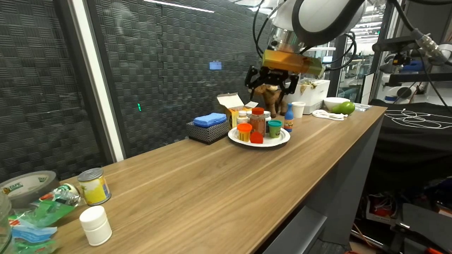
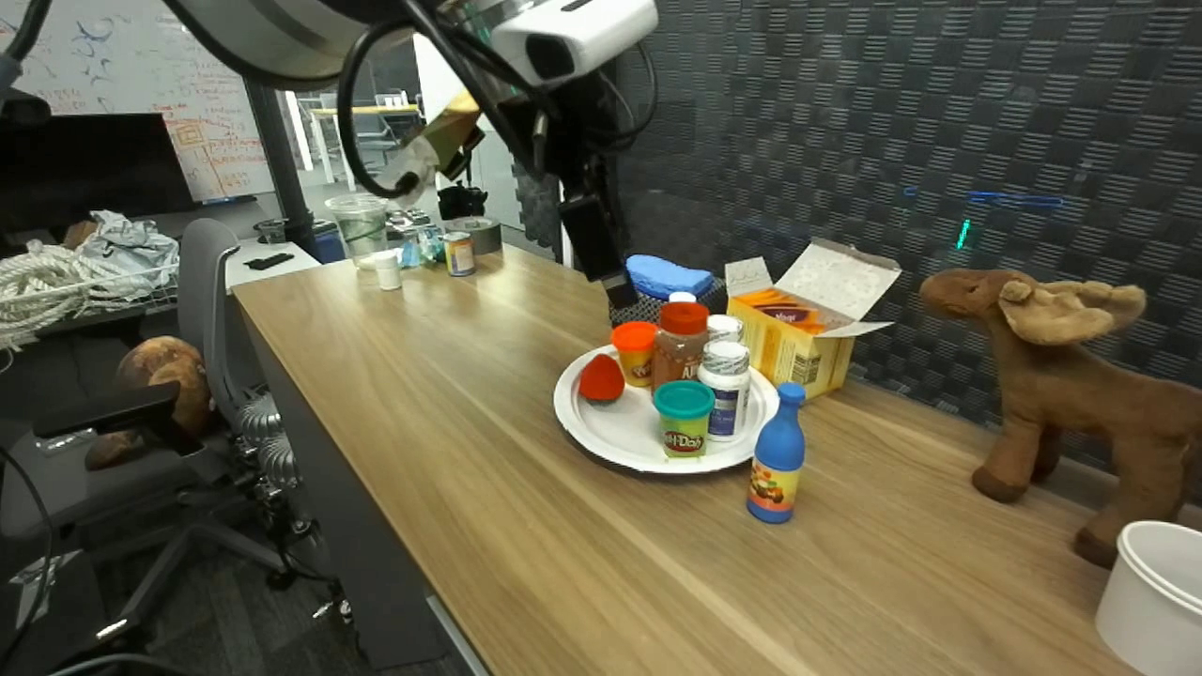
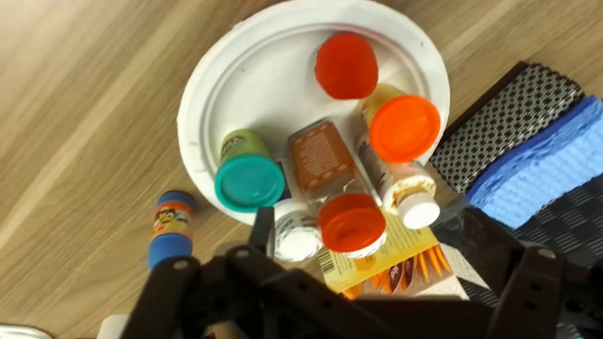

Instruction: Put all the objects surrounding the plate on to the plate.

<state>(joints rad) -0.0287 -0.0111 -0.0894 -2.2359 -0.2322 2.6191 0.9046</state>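
A round, shallow white plate [image 2: 615, 434] sits on the wood-grain worktop [image 1: 197, 190], bearing a small red-orange piece [image 3: 346, 67], a yellow tub with a bright orange lid [image 3: 405, 128], a green tub with a teal lid [image 2: 685, 415], a clear red-lidded jar with brown contents [image 2: 680, 349] and a white bottle with a white cap and purple-blue label [image 2: 728, 387]. A second white-capped bottle [image 1: 242, 118] stands near the yellow tub; a third white-capped bottle [image 2: 724, 328] is mostly hidden, and I cannot tell whether its base rests there too. An upright blue bottle with a yellow-and-orange label [image 2: 776, 462] stands on the worktop just beside the plate. Above hang the black jaws of the white robot arm [image 1: 326, 16], wide apart. Toward the dark textured wall [image 2: 901, 141] are an opened yellow cardboard box [image 2: 798, 343] and a black-and-white patterned box [image 1: 209, 132] carrying a folded blue cloth [image 1: 210, 120]. Past the blue bottle stand a brown plush moose [image 2: 1071, 394] and a white cup [image 2: 1150, 601]; well apart are a yellow-labelled tin can [image 1: 94, 188], a squat plain white jar [image 1: 96, 225] and a grey tape roll [image 1: 30, 195].
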